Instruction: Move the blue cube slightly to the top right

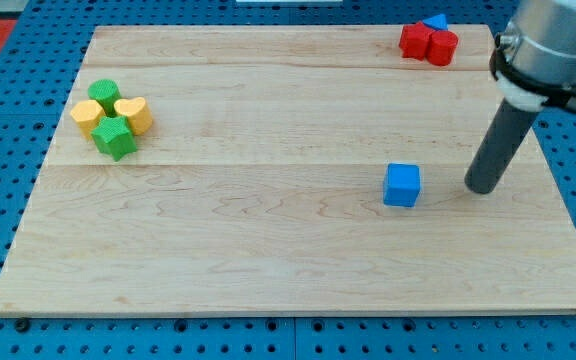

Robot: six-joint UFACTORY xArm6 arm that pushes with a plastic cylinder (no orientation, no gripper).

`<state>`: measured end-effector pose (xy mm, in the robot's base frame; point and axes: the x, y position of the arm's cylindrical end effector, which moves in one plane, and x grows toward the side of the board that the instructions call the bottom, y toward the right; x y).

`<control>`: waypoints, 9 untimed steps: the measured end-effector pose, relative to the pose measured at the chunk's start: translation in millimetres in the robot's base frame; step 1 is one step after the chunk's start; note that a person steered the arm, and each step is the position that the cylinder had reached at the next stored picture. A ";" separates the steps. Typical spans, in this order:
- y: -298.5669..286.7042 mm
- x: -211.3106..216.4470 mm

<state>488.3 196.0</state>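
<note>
Wooden bench (268,250) fills your view. Your rod's tip (483,187), a plain tool with nothing to spread or pinch, rests near the blue cube (402,185), at its 3 o'clock, not touching. Red blocks (428,43) cluster at 1 o'clock, yellow and green blocks (113,117) at 10 o'clock.

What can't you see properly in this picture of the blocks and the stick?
- The arm above my tip: cut off by the camera view's top and right edges.
- The small blue block at the view's top right: mostly hidden behind the red blocks, so its shape is unclear.
- The red blocks: pressed together, too small to tell their shapes.
- The blue cube: its far side faces away; my tip stands apart, to its right.
</note>
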 end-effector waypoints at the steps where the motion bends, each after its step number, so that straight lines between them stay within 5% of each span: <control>1: -36.6 27.6; 4: -120.0 32.4; 6: -84.4 -14.6; 9: -62.3 23.7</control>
<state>512.0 133.7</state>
